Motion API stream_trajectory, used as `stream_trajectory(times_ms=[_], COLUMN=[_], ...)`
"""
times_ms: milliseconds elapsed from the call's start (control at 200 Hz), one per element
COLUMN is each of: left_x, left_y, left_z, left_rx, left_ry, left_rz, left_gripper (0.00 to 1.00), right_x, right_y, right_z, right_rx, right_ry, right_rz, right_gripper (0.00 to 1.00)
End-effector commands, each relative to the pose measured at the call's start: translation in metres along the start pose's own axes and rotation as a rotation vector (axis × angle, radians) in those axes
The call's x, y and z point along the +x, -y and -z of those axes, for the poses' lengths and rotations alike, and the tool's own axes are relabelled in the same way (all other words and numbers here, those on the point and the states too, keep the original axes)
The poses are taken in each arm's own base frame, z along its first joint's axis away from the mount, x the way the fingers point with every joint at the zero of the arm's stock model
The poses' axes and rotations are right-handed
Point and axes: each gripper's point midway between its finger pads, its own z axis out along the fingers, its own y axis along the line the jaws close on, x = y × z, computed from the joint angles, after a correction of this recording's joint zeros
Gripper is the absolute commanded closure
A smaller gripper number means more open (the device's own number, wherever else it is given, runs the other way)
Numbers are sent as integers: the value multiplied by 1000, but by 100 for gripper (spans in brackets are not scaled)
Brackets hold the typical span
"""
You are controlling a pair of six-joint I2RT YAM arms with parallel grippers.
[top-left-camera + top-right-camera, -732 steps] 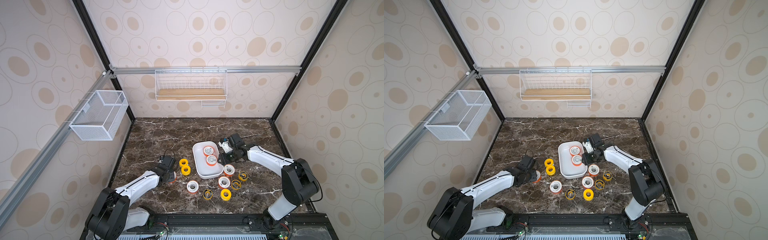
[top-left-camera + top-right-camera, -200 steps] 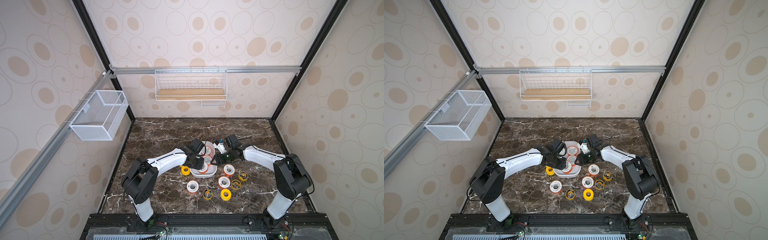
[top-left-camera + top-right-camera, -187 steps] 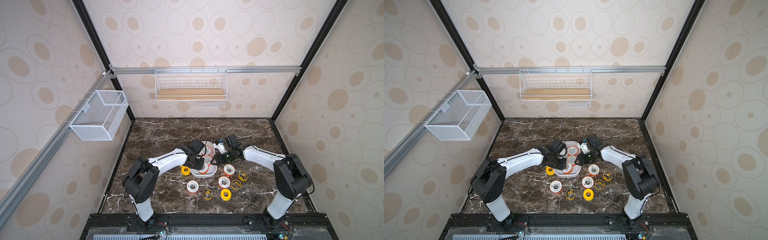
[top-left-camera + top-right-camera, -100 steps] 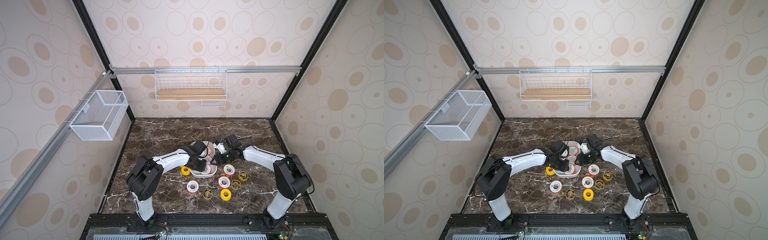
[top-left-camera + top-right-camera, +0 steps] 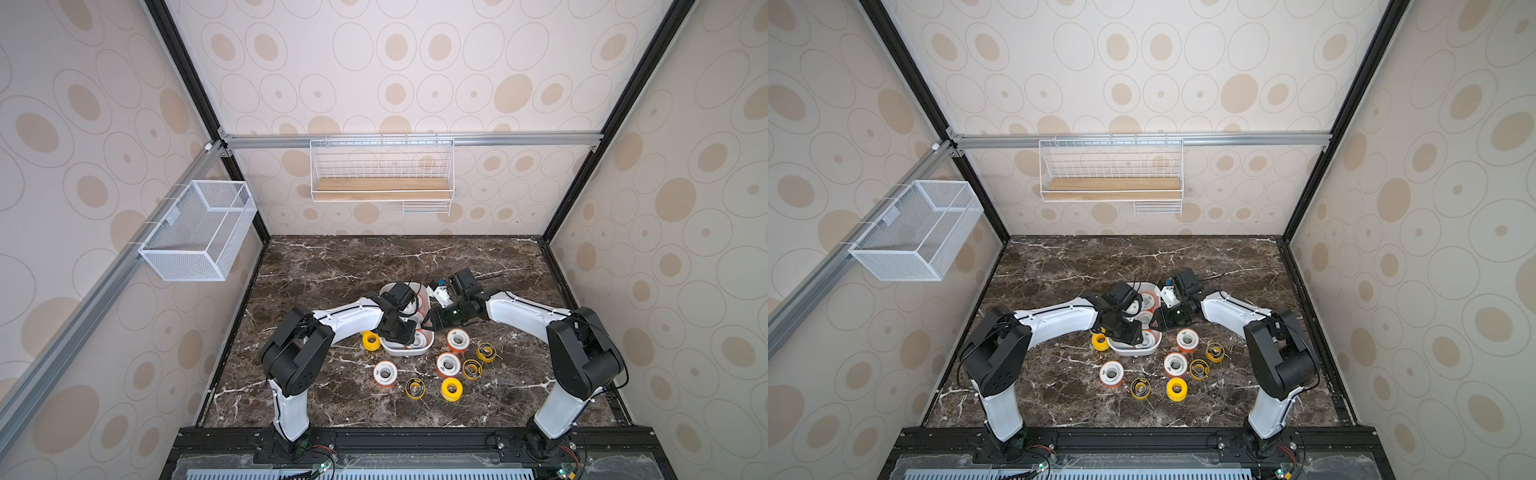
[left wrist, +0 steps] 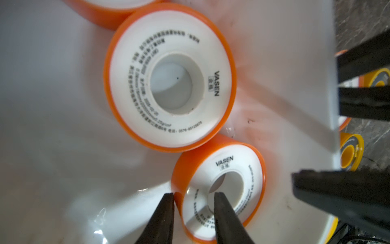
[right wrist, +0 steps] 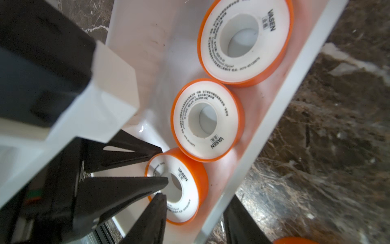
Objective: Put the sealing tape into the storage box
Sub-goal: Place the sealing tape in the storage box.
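The storage box (image 5: pixel 409 353) (image 5: pixel 1133 351), a shallow white tub, sits mid-table with three orange-rimmed white spools of sealing tape in a row (image 7: pixel 213 42) (image 7: pixel 183 118). My left gripper (image 6: pixel 194 193) (image 5: pixel 405 332) reaches into its near end. One finger is outside the rim of the nearest spool (image 6: pixel 232 166) (image 7: pixel 183 169), the other in its centre hole. The jaws stand slightly apart from the spool wall, and the spool rests on the box floor. My right gripper (image 7: pixel 195 198) (image 5: pixel 434 318) is open astride the box's right wall, one finger inside and one outside.
Loose spools lie on the marble in front of and beside the box: white-orange (image 5: pixel 384 372) (image 5: pixel 448 364) (image 5: pixel 458 340), plain yellow (image 5: pixel 371 340) (image 5: pixel 451 388), black-ringed yellow (image 5: pixel 414 387) (image 5: pixel 472 368). A mesh basket (image 5: pixel 195 237) and a wire shelf (image 5: pixel 380 191) hang on the walls.
The left arm carried a spool from the table's left side into the box, which earlier held two. Over the last second its jaws have parted a little. The right arm has stayed still.
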Motion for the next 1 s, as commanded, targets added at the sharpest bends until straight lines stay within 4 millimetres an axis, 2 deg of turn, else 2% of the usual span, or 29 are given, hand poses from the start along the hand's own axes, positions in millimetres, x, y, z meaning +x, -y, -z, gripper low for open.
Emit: stream_trajectory(times_ms=[0, 250, 521, 736, 992], left_x=[-8, -10, -14, -21, -24], left_y=[14, 17, 17, 12, -4], left_z=[2, 0, 9, 44, 97], left_rx=[31, 54, 36, -23, -145], left_ry=[13, 14, 42, 127, 258], left_rz=[-31, -23, -20, -27, -41], left_gripper=[63, 62, 54, 38, 34], right_x=[4, 6, 1, -6, -3], right_y=[-1, -2, -1, 4, 17], right_z=[-3, -4, 6, 30, 63], right_rx=[-1, -10, 26, 127, 287], right_ry=[-11, -17, 16, 84, 126], right_rz=[3, 3, 16, 65, 114], right_gripper=[51, 51, 50, 44, 41])
